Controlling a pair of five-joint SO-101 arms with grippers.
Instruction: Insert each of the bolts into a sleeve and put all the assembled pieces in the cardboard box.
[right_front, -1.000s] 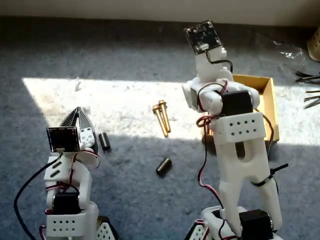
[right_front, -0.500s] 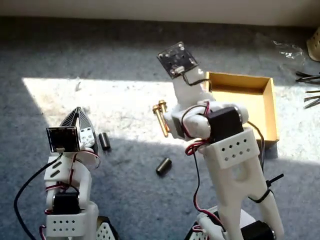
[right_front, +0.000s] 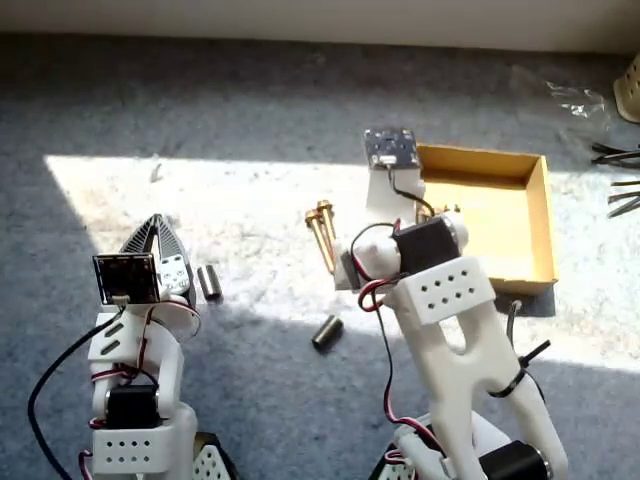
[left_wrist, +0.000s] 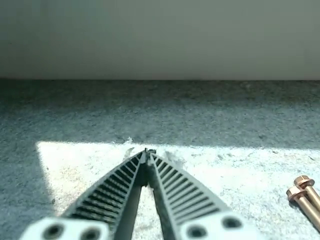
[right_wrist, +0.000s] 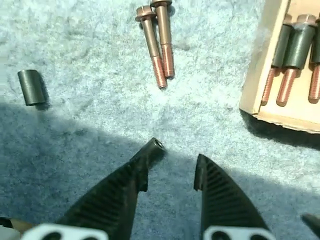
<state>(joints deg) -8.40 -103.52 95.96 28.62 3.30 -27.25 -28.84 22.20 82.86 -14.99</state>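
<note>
Ground: grey carpet (right_front: 260, 400) with a sunlit band across the middle of the high view.

1. Lower left of the high view: left arm. The left gripper (right_front: 156, 222) is closed tight, finger against finger, with nothing between them. It sits at the near edge of the sunlit band.
2. Just right of it lies one dark sleeve (right_front: 208, 281), empty, not touching the gripper.
3. Lower centre: second sleeve (right_front: 327, 332), empty, tilted, lying where shadow meets light, apart from the first sleeve.
4. Lower right to centre: right arm, with its wrist between the bolts and the box. The right gripper (right_wrist: 177, 156) is released, jaws spread with nothing in them, and points down at bare carpet in shadow.
5. Centre, beyond that gripper: two copper-coloured bolts (right_front: 324, 238) lie side by side, touching, heads toward the top of the frame. Neither carries a sleeve.
6. Right of centre: the cardboard box (right_front: 480, 158), open-topped. The right wrist view shows at least three assembled pieces (right_wrist: 296, 52) lying parallel inside it, close to the wall nearest the bolts, each a bolt through a sleeve.
7. Upper right edge: black cables (right_front: 615, 180) and a piece of clear plastic (right_front: 560, 95), well apart from the box.
</note>
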